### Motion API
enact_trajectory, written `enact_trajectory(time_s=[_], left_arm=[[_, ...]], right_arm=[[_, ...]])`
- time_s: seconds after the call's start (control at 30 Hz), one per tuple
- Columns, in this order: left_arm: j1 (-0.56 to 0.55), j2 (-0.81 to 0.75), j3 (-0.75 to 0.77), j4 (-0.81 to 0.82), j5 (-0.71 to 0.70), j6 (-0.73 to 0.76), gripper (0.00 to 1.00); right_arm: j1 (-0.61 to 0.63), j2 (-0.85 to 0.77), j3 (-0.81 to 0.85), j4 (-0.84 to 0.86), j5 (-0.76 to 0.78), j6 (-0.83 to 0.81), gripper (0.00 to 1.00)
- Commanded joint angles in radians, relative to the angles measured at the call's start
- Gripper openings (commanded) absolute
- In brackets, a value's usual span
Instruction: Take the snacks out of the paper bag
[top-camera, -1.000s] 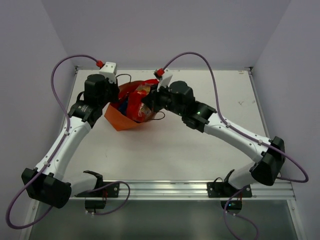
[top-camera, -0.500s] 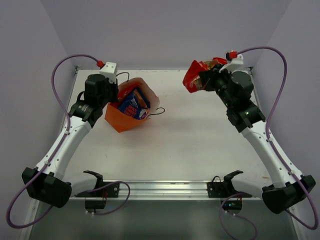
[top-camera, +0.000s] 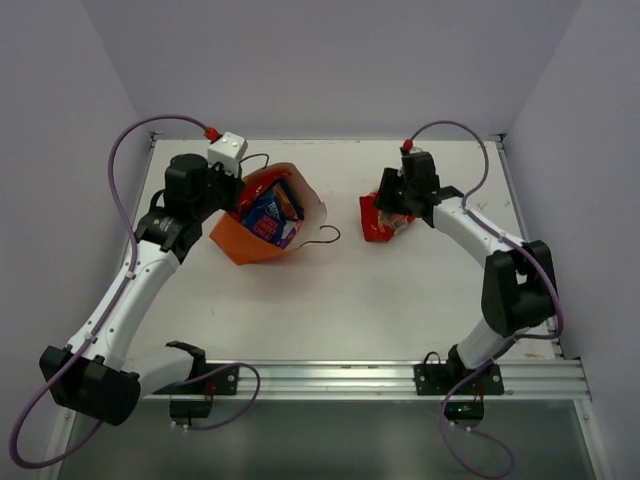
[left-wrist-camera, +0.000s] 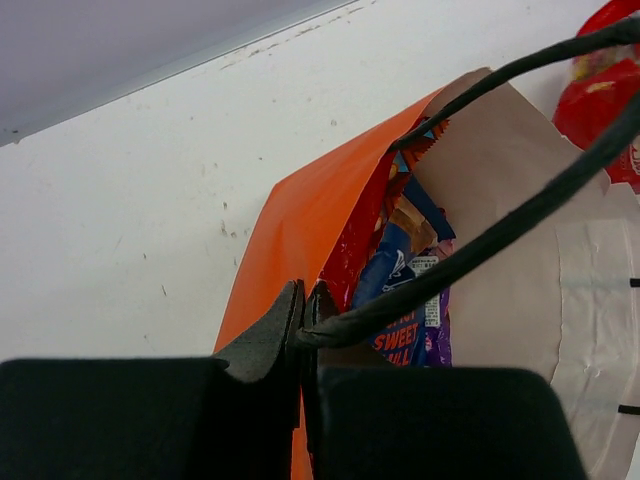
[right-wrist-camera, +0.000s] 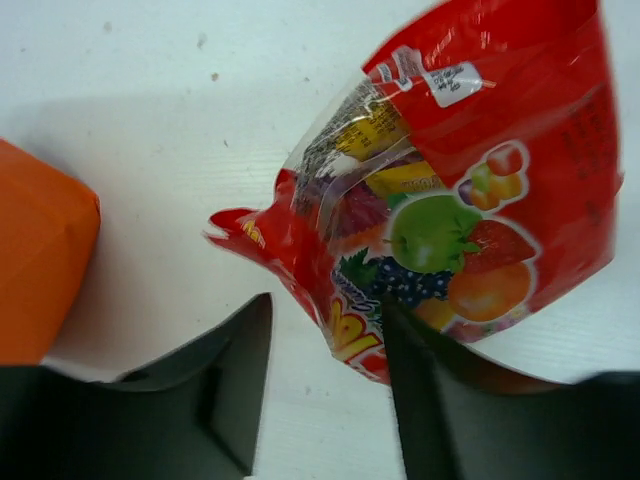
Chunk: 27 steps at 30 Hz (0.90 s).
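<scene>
At the bottom of its wrist view, the left gripper (left-wrist-camera: 305, 312) is clenched on the thin dark handle (left-wrist-camera: 500, 235) of the orange paper bag (left-wrist-camera: 290, 220). Beyond it, a blue snack (left-wrist-camera: 395, 275) shows in the open mouth of the bag. The right gripper (right-wrist-camera: 325, 310) stands parted and grips nothing. The red snack packet (right-wrist-camera: 480, 180) is in the air above the white table (right-wrist-camera: 120, 90), with its lower corner between the fingers.
</scene>
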Motion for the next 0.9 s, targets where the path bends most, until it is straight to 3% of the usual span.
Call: enact_trajectory(time_s=[0.0,0.1,0.13,0.33,0.5,0.77,0.87], left_arm=[[0.001,-0.042,-0.008,0.108,0.073,0.036,0.0],[0.001,-0.042,-0.009,0.107,0.081,0.022,0.0],[0.001,-0.042,-0.009,0.107,0.084,0.016,0.0],[-0.001,-0.043,-0.02,0.102,0.086,-0.021,0.0],[-0.001,-0.057,-0.026,0.096,0.09,-0.054,0.0],[-0.001,-0.074,-0.058,0.096,0.098,-0.067,0.0],[-0.001,-0.074,-0.055,0.097,0.095,-0.068,0.0]], right_arm=[[0.011,-0.135,0.119,0.004,-0.047,-0.023,0.58],[0.078,-0.229,0.151,-0.024,-0.048,-0.029,0.78],[0.112,-0.282,0.16,-0.024,-0.041,-0.029,0.8],[0.384,-0.344,0.214,0.043,0.062,0.08,0.82],[0.519,-0.223,0.257,0.088,0.12,0.218,0.81],[0.582,-0.031,0.276,0.159,0.169,0.41,0.81],[0.583,0.026,0.265,0.183,0.209,0.465,0.77]])
